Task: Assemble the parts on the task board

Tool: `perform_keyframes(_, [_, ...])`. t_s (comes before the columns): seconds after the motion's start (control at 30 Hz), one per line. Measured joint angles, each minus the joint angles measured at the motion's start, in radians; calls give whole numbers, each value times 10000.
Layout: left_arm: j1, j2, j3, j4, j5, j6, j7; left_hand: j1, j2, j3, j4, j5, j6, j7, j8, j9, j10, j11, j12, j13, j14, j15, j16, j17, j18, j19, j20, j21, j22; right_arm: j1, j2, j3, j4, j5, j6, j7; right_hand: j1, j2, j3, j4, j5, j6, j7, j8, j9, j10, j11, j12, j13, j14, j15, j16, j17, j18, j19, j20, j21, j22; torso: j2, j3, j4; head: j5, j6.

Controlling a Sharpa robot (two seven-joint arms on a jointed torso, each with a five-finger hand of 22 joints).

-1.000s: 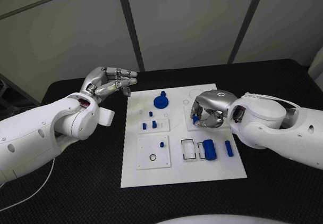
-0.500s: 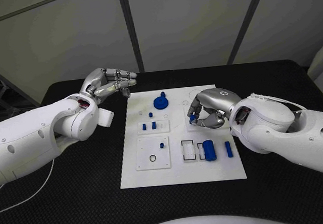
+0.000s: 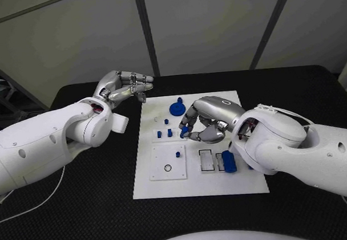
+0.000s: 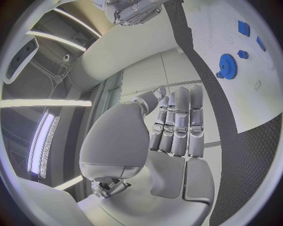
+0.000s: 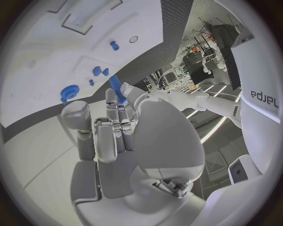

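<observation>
The white task board (image 3: 198, 183) lies in the middle of the black table. My right hand (image 3: 206, 118) hovers over the board's middle and pinches a slim blue rod (image 5: 116, 86), whose tip (image 3: 185, 131) sits close to two small blue pegs (image 3: 165, 134). A blue gear (image 3: 176, 103) stands at the board's far end, also visible as the gear (image 4: 227, 63) (image 5: 70, 92). A blue cylinder (image 3: 229, 160) lies near the right edge. My left hand (image 3: 125, 88) hangs off the board's far left corner, fingers curled in on nothing.
A raised white square plate (image 3: 166, 162) on the board carries a blue peg (image 3: 179, 152) and a black ring (image 3: 168, 167). An open rectangular slot (image 3: 206, 159) sits beside the cylinder. Black table (image 3: 84, 220) surrounds the board.
My right hand has moved left across the board with the blue rod, from the right side to beside the two small pegs. The left hand has stayed put.
</observation>
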Motion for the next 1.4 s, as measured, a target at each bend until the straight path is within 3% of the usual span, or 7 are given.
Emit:
perform_keyframes(0.13, [0, 63, 0, -37, 0, 4, -3, 0, 0, 0, 0, 0, 0, 0, 0, 0, 0, 0, 0, 0, 0, 0, 0, 0, 1, 0, 0, 0, 0, 1, 468, -222, -220, 111, -109, 79, 0, 0, 0, 0, -19, -4, -4, 31, 2, 0, 0, 0, 8, 0, 0, 0, 0, 1, -34, -34, 0, 0, 2, 0, 9, 203, -19])
perform_keyframes(0.27, [0, 121, 0, -50, 0, 12, -4, 0, 0, 0, 0, 0, 0, 0, 0, 0, 0, 0, 0, 0, 0, 0, 0, 1, 1, 0, 0, 0, 0, -22, 844, -628, -445, 174, -162, 149, 0, 0, -4, 3, -21, 8, 7, 33, 3, -1, 0, 0, 8, 0, 0, 0, 0, 1, -34, -34, 0, -1, 8, 1, 7, 351, -45])
perform_keyframes(0.4, [1, 167, 0, -62, 0, 21, -4, 0, 0, 0, 0, 0, 0, 0, 0, 0, 0, 0, 0, 0, 0, 0, 0, 0, 1, 0, 0, 0, 0, -67, 1155, -979, -673, 193, -170, 220, 0, -1, -5, 3, -30, 21, 19, 32, 3, 0, 0, 0, 8, 0, 0, 0, 0, 1, -34, -34, 0, -15, 13, 2, -12, 409, -35])
perform_keyframes(0.53, [2, 212, 0, -76, 0, 34, -5, 0, 0, 0, 0, 0, 0, 0, 0, 0, 0, 0, 0, 0, 0, 0, 0, 1, 1, 0, 0, 0, 0, -127, 1376, -1166, -876, 188, -159, 285, -26, -28, -5, 3, -31, 23, 18, 31, 2, 0, 0, 0, 7, 0, 1, 0, 0, 0, -34, -34, 0, -21, 14, 12, -15, 449, -67])
perform_keyframes(0.8, [3, 263, 1, -114, 1, 64, -6, 0, 0, 0, 0, 0, 0, 0, 0, 0, 0, 0, 0, 0, 0, 0, 0, 1, 1, 0, 0, 0, 0, -175, 1546, -1302, -1113, 69, -103, 369, -40, -42, -6, 2, 3, 23, 16, 25, -2, -1, 0, -38, 6, 0, 1, 0, -1, 1, -34, -33, 0, -21, 3, 13, -15, 564, -136])
perform_keyframes(1.4, [3, 265, 1, -128, 1, 92, -9, 0, 0, 0, 0, 0, 0, 0, 0, 0, 1, 0, 0, 0, 0, 0, 0, -9, 1, 0, 0, 0, 1, -192, 1591, -1343, -1203, -176, 337, 440, -49, -54, -20, -10, 4, 37, -4, 15, -4, -1, 0, -38, 5, 0, 1, 0, 7, 1, -34, -33, 0, -20, 7, 8, -14, 620, -215])
